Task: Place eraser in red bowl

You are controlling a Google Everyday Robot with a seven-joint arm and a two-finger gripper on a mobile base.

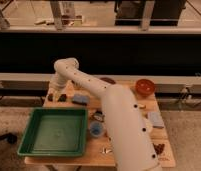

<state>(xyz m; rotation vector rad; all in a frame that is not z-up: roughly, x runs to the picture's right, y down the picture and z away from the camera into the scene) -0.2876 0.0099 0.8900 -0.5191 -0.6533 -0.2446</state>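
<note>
The eraser [62,97] is a small dark block lying on the wooden table [125,102] near its far left corner. My gripper [53,95] hangs down from the white arm [109,110] just left of the eraser. I cannot tell whether they touch. The red bowl [145,87] stands at the far right of the table, well away from the gripper. It looks empty.
A blue pad [80,99] lies right of the eraser. A maroon dish [108,80] sits at the back, partly behind the arm. A green tray [54,131] fills the front left. A blue cup [95,129] and a pale grey-blue rectangle [155,119] lie further right.
</note>
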